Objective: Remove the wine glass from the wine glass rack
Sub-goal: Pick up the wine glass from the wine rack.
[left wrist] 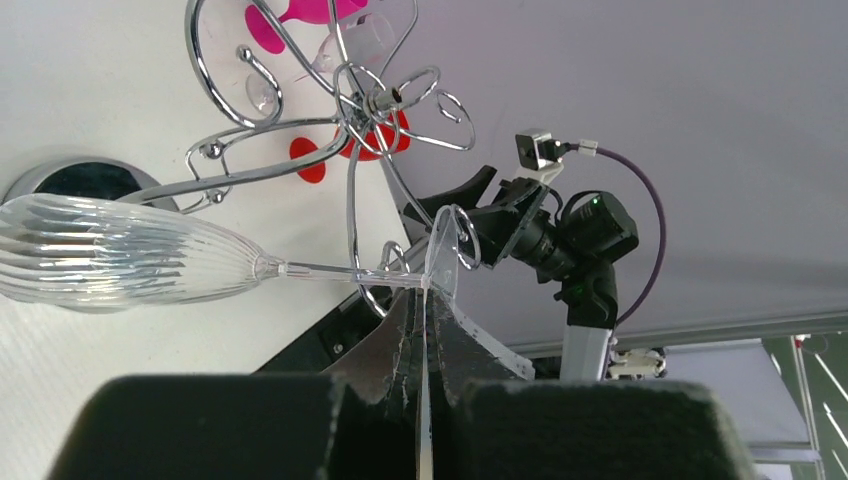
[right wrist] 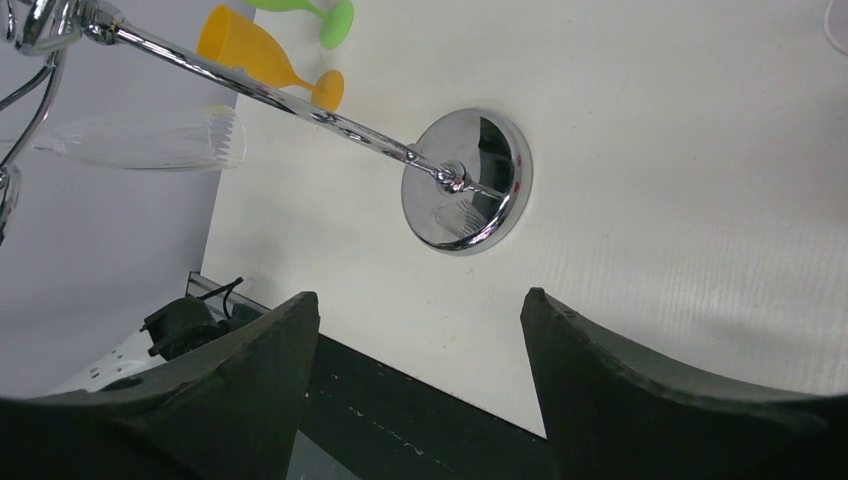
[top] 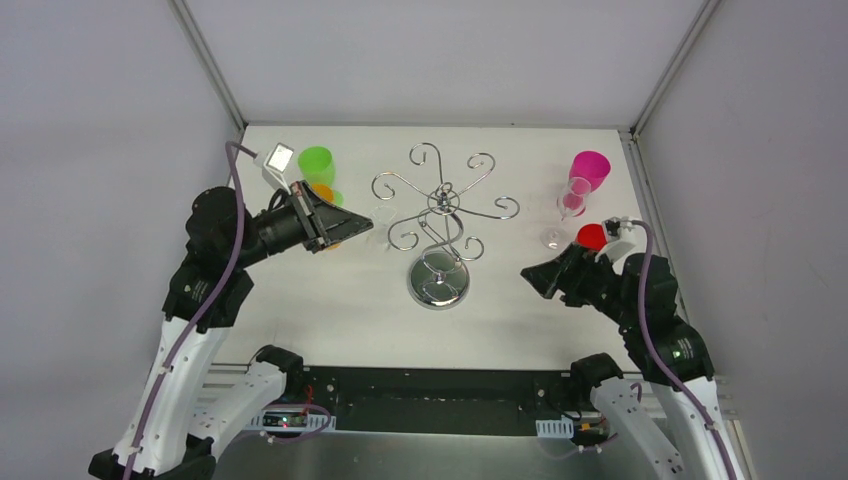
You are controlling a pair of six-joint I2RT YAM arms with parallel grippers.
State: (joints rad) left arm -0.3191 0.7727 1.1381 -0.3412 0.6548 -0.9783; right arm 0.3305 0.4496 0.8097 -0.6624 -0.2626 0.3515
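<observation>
far left at the back of the table [top: 330, 310] stand a green cup [top: 316, 160] and, just nearer, an orange cup [right wrist: 240, 50], partly hidden in the top view by the left arm. the left gripper [top: 362, 228] reaches rightward twd the rack and is clenched: in its wrist view the fingers [left wrist: 400, 340] pinch the thin edge of the wine glass's foot, no gap btwn them. the wine glass [left wrist: 150, 262] is clear and ribbed, upside down, foot up in the grip and mouth pointing down at the table. its long axis runs approx vertical, nearly parallel to the rack's post, so from above it shows only as a faint round shape just left of the rack. it's off the table, up at arm height beside the post. one scroll end overlaps the foot and a wire crosses the stem in the wrist view; can't tell if they touch. the rack [top: 445, 200] stands mid-table, chrome arms curling out from the hub, round mirrored base nearest the robot. right of it, well apart, a clear flute [top: 572, 200] stands upright w/ a pink cup [top: 590, 168] behind and a red cup [top: 592, 236] just beside. the right gripper [right wrist: 418, 298] sits near the red cup, aimed at the rack's base, jaws spread wide w/ nothing btwn them.
</observation>
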